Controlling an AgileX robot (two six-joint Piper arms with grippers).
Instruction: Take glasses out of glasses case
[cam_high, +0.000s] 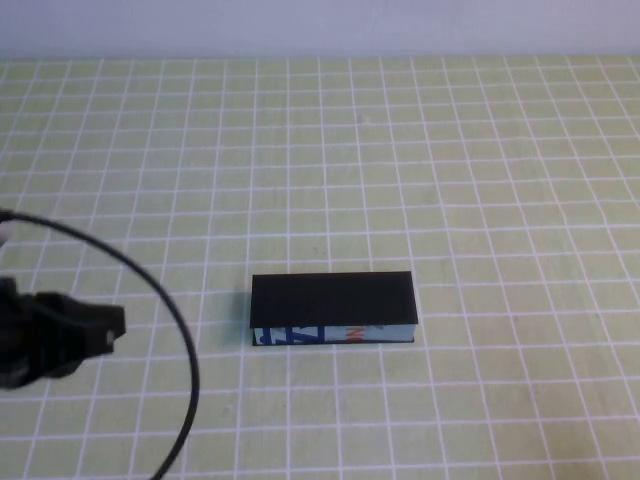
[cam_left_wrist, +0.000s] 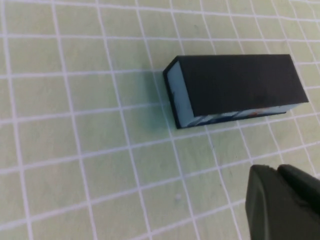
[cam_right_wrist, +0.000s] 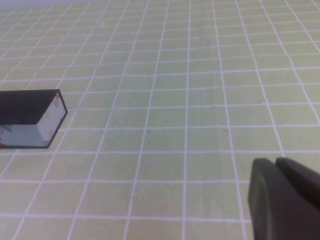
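Observation:
The glasses case (cam_high: 333, 300) lies flat near the middle of the table with its black lid closed and its light blue printed side facing the robot. The glasses are hidden. My left gripper (cam_high: 110, 328) is at the left edge, well to the left of the case and apart from it, shut and empty. The left wrist view shows the case (cam_left_wrist: 240, 82) beyond the shut gripper (cam_left_wrist: 276, 169). My right gripper (cam_right_wrist: 276, 161) shows only in the right wrist view, shut and empty, far from the case's end (cam_right_wrist: 27, 107).
A green cloth with a white grid (cam_high: 450, 180) covers the table. A black cable (cam_high: 185, 340) arcs from the left arm to the front edge. A pale wall edge (cam_high: 320, 25) runs along the back.

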